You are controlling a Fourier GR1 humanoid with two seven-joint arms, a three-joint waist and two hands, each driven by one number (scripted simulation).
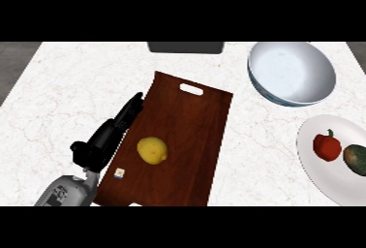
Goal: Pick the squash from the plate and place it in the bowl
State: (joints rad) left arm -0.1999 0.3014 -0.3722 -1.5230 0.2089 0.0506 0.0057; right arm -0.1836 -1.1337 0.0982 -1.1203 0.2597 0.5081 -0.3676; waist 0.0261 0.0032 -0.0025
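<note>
Squash [356, 160] untouched on plate [322, 181].
Left hand [97, 147] straight-fingered, empty, parked at board [187, 145] edge; bowl [292, 72] near plate, so likely right hand's job.

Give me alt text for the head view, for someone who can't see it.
The left hand lies open along the left edge of a wooden cutting board that carries a lemon, away from the plate at right, where the squash sits beside a red pepper. The bowl stands empty beyond the plate; the right hand is not visible.
</note>
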